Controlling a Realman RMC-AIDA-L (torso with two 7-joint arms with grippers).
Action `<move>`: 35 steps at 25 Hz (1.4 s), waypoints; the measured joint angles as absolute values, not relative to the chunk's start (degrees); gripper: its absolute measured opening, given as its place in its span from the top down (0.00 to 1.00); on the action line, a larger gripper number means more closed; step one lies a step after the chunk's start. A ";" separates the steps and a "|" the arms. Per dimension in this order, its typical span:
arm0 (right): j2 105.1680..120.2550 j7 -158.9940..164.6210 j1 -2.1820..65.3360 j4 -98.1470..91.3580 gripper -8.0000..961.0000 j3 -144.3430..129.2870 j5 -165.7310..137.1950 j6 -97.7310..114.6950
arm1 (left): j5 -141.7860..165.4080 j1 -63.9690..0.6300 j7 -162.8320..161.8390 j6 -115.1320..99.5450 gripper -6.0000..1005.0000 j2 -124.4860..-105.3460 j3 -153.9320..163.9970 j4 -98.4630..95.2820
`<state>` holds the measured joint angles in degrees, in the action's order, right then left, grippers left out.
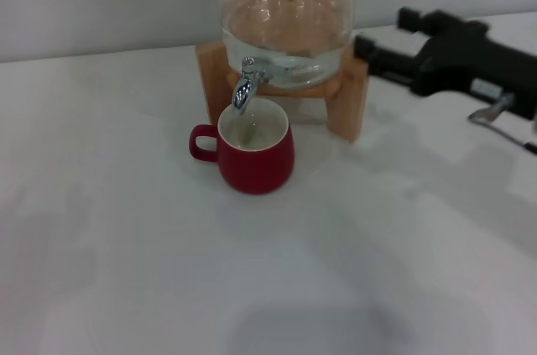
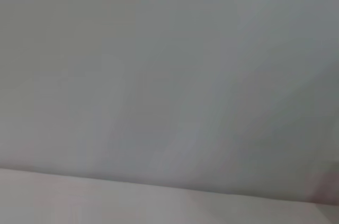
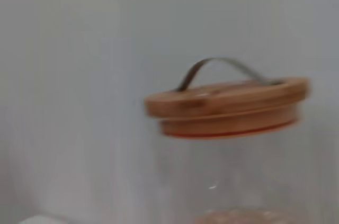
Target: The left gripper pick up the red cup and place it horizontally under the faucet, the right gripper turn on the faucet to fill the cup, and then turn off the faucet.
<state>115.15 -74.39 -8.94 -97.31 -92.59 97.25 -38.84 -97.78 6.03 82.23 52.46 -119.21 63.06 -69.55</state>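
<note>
Reaching: my right gripper (image 1: pixel 362 46) comes in from the right edge of the head view, held nearly level well above the table (image 1: pixel 151 271), its black body pointing toward the dispenser jar (image 1: pixel 287 23).
Right gripper tips: they end just beside the right post of the wooden stand (image 1: pixel 347 103), higher than the jar's base; I cannot tell whether they touch the stand or the glass.
Right gripper fingers: two dark prongs show at the front, one nearer the jar and one farther back, and they stand open.
Right arm: a thin cable and a small pale label show on the black body near the frame's right edge.
Left gripper: out of sight in every view; its wrist camera shows only a pale blank surface.
Red cup (image 1: pixel 252 152): upright on the table in front of the stand, handle toward my left, mouth open upward with a white inside.
Faucet (image 1: pixel 246 85): chrome spout angled down, its outlet right over the cup's rim on the back-left side.
Cup contents: too dim inside to tell whether it holds water.
Jar: clear glass on the stand, water visible in its lower part.
Lid (image 3: pixel 228 105): round wood with a thin metal handle, seen from my right wrist atop the glass.
</note>
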 joint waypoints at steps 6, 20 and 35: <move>115.26 -71.66 -6.10 -95.71 0.19 -97.85 93.19 -38.08 | -97.64 5.49 82.80 52.28 0.33 -119.18 63.01 -69.34; 115.40 -72.03 0.87 -87.40 0.19 -101.68 94.66 -34.67 | -97.63 6.47 82.79 53.50 0.34 -119.35 63.46 -69.80; 115.40 -71.53 3.17 -86.35 0.19 -106.13 94.66 -26.98 | -97.65 6.42 82.79 54.27 0.34 -119.33 63.46 -70.05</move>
